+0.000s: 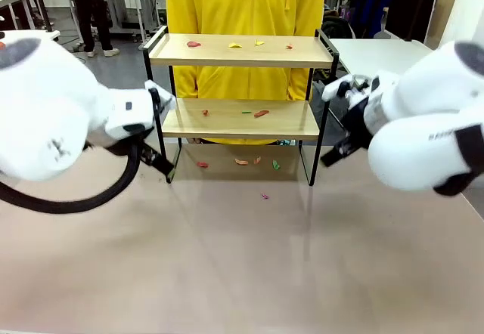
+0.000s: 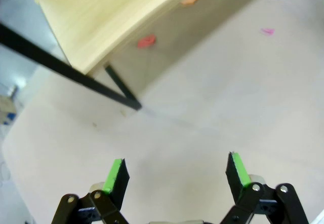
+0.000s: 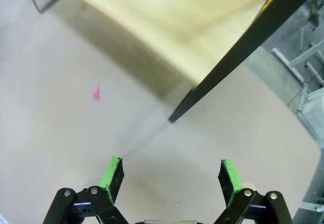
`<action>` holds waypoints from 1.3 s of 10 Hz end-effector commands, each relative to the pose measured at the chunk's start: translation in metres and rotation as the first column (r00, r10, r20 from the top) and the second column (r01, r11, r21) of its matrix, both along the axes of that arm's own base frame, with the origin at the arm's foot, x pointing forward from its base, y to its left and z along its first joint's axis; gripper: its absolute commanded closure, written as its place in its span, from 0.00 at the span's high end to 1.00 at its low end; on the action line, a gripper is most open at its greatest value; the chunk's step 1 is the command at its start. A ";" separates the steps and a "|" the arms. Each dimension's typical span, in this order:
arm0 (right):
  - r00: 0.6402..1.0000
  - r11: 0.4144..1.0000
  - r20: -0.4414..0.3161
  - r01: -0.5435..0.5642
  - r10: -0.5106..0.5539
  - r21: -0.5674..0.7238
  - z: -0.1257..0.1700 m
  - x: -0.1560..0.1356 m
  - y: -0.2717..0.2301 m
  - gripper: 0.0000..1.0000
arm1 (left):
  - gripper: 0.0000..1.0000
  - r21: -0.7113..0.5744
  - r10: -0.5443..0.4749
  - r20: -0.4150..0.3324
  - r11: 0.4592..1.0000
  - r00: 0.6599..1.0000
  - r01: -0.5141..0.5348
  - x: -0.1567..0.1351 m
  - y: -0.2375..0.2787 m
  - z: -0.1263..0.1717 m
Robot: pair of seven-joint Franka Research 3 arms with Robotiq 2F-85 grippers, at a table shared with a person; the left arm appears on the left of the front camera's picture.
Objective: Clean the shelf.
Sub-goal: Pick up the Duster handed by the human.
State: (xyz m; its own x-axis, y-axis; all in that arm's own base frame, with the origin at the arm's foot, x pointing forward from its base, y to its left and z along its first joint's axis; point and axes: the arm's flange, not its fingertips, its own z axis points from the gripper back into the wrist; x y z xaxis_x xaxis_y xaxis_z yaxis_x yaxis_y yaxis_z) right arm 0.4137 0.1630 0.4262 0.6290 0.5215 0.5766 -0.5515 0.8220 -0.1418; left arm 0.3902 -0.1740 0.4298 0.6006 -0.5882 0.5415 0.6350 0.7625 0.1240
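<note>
The shelf (image 1: pixel 240 51) stands at the far middle of the table, two light wood boards in a black frame. Small coloured scraps lie on its top board (image 1: pixel 193 44), on its lower board (image 1: pixel 261 112) and on the table beneath it (image 1: pixel 241 162). A pink scrap (image 1: pixel 264 196) lies in front of the shelf. My left gripper (image 2: pixel 177 173) hangs open and empty over the table beside the shelf's left front leg (image 2: pixel 121 88). By the shelf's right front leg (image 3: pixel 228 62), my right gripper (image 3: pixel 170 176) is open too, holding nothing.
A person in a yellow top (image 1: pixel 242 1) stands right behind the shelf. My two bulky white arms (image 1: pixel 45 115) (image 1: pixel 431 122) flank the shelf. The beige tabletop (image 1: pixel 242 266) stretches bare toward the front edge. A white table (image 1: pixel 382 51) stands at the back right.
</note>
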 end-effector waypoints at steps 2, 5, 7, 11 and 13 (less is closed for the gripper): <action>0.997 0.993 -0.009 -0.073 0.074 0.095 0.063 0.010 -0.044 1.00 | 1.00 -0.041 -0.108 -0.022 0.993 0.994 0.107 0.009 0.038 0.084; 0.956 0.952 0.036 -0.294 0.292 0.080 0.087 0.016 -0.103 1.00 | 1.00 -0.136 -0.411 -0.122 0.909 0.904 0.395 0.034 0.100 0.121; 0.885 0.882 0.072 -0.465 0.460 0.080 0.078 0.038 -0.147 1.00 | 1.00 -0.144 -0.615 -0.011 0.781 0.789 0.607 0.058 0.156 0.114; 0.802 0.787 0.122 -0.598 0.585 0.150 0.027 0.068 -0.211 1.00 | 1.00 -0.192 -0.711 0.261 0.625 0.653 0.757 0.067 0.240 0.071; 0.792 0.749 0.153 -0.609 0.591 0.262 0.011 0.069 -0.220 1.00 | 1.00 -0.292 -0.659 0.240 0.651 0.713 0.701 0.074 0.258 0.048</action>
